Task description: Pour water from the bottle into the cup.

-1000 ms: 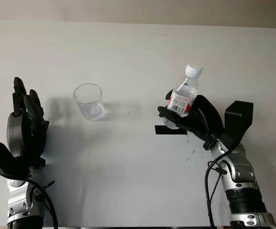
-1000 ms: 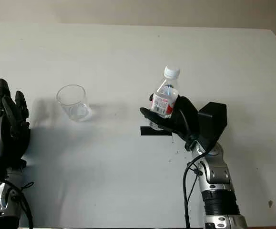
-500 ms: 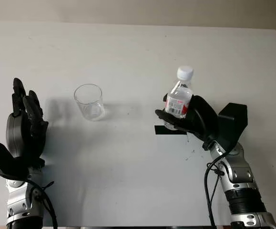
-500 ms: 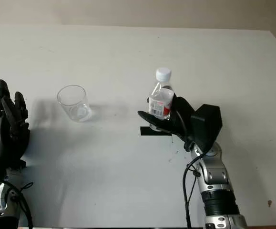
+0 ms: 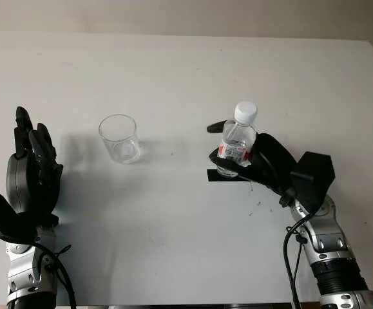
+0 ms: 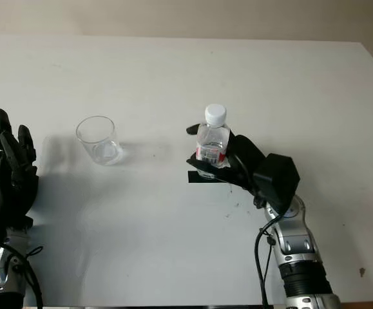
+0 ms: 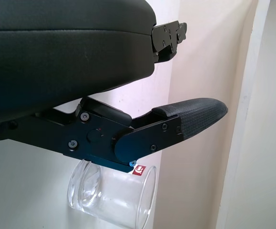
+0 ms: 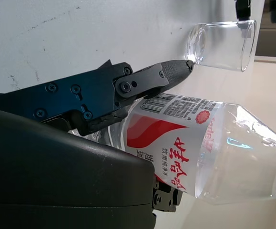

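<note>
A wide white tabletop point(image 5: 173, 71) is seen from above, matte and bare over most of its area, with faint dark specks near its right side. Along its far edge a strip of beige wall point(image 5: 173, 13) is seen.

Three things are counted on the tabletop: one cup, one bottle and one strip of black tape.

The cup point(image 5: 119, 138) is clear and stands upright, left of centre, with a soft shadow cast around it. In the left wrist view the cup point(image 7: 111, 198) is seen just past that hand's fingers point(image 7: 185, 121), apart from them.

The bottle point(image 5: 236, 140) is small, of clear plastic, with a white cap point(image 5: 245, 111) screwed on and a red and white label point(image 5: 232, 152). It is held nearly upright, right of centre, well apart from the cup. Its base is over the black tape point(image 5: 228, 176), which lies flat on the tabletop; whether the base touches the surface cannot be told.

Two black hands are counted. The right hand point(image 5: 250, 158) is wrapped around the bottle's lower body at the label, with one finger point(image 8: 128, 88) extended alongside the bottle point(image 8: 209, 152) in the right wrist view. The left hand point(image 5: 30, 174) is held at the tabletop's left side, near the cup but clear of it, open and holding nothing.
</note>
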### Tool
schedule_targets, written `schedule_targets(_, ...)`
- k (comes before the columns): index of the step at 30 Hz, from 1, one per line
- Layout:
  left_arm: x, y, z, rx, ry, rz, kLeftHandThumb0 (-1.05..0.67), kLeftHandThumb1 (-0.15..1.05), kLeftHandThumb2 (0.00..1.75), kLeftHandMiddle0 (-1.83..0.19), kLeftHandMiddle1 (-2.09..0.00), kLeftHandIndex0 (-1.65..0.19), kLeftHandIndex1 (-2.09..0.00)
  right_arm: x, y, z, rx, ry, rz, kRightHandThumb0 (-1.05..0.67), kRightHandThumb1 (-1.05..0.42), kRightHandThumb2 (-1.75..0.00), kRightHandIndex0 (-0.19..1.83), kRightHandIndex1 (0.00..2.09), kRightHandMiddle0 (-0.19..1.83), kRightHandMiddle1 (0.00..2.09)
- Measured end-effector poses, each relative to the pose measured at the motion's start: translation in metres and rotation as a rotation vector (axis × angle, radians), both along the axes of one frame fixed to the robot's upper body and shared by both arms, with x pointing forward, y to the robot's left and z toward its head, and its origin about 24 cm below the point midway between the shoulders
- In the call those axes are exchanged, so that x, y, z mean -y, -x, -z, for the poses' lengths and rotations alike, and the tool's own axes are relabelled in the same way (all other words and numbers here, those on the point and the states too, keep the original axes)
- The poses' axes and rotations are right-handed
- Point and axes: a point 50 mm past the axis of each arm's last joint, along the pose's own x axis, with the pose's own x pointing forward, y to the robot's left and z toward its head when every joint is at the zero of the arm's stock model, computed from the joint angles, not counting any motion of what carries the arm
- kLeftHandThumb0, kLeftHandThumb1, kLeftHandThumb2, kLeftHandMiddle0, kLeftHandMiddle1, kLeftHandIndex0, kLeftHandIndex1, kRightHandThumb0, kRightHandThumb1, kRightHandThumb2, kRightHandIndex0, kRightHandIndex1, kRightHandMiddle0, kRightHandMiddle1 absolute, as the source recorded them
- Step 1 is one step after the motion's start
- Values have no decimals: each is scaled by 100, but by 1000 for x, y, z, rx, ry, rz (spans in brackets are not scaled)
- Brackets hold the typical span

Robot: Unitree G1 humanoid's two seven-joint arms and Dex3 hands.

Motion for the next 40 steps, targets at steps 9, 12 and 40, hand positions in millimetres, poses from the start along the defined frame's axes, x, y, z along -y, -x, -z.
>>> schedule_targets(9,0,0,0,-2,-1,6,-73,105,74,18,-5,19,0,2,3,7,-8,-51,18,-85,-102,-5,-19,0,-19,7)
schedule_targets(12,0,0,0,-2,-2,9,-73,105,74,18,-5,19,0,2,4,7,54,4,21,-97,-102,-5,-19,0,-19,1)
schedule_targets(40,1,-7,-4,16,9,25,-72,105,76,16,-5,19,0,25,31,-39,370,-179,159,-85,-97,-5,-19,0,-19,0)
